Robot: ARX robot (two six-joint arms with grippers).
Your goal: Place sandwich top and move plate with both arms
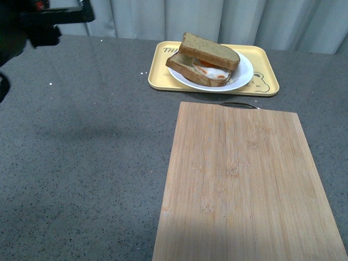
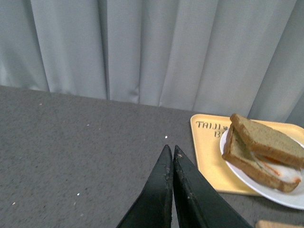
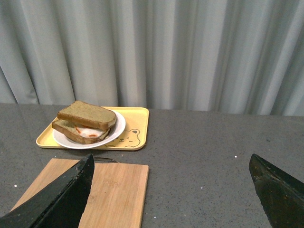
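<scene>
- Sandwich top [image 1: 211, 51]: lies on the egg-bearing lower slice [image 1: 190, 69], set askew so that white and orange filling shows at the near edge. Tan-brown, darker crust.
- Plate [image 1: 243, 77]: round, white, carries the stacked sandwich. It sits inside the yellow tray [image 1: 157, 73], near the tray's middle; the bear drawing shows at the tray's near right corner.
- Tray position: far side of the grey speckled counter [image 1: 81, 163], close to the pale curtain [image 1: 217, 16].
- Wooden cutting board [image 1: 244, 190]: bare, lies nearer the robot than the tray, just short of touching it; a thin metal handle shows at its far edge.
- Left claw [image 2: 171, 151]: fingers pressed together tip to tip, nothing between them. Raised above bare counter, well to the left of the tray. In the front view only part of the left arm [image 1: 32, 24] shows, at the upper left corner.
- Right claw [image 3: 171, 164]: fingers spread wide, nothing between them, above the counter with board and tray beyond it. This arm does not appear in the front view.
</scene>
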